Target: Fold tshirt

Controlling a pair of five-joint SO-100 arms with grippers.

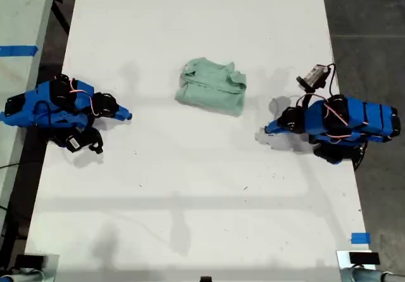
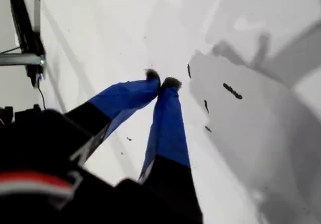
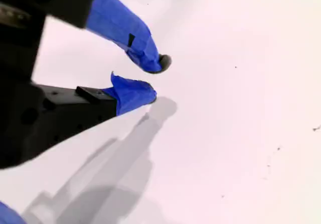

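The tshirt [image 1: 212, 86], pale mint green, lies folded into a small bundle on the white table [image 1: 190, 187], a little behind the middle. In the exterior view one blue arm [image 1: 63, 108] rests at the left and another blue arm [image 1: 335, 121] at the right. Both point inward and stay apart from the cloth. The wrist views do not show which arm is which. My first gripper [image 2: 160, 82] is shut with its blue tips touching over bare table. My second gripper [image 3: 158, 77] is open by a narrow gap with nothing in it.
A blue tape mark [image 1: 359, 238] sits near the table's front corner at the exterior view's right. Dark floor [image 1: 367, 35] borders that side. A second pale surface with blue tape [image 1: 16, 50] runs along the exterior view's left. A metal frame [image 2: 22, 58] shows beyond the table edge.
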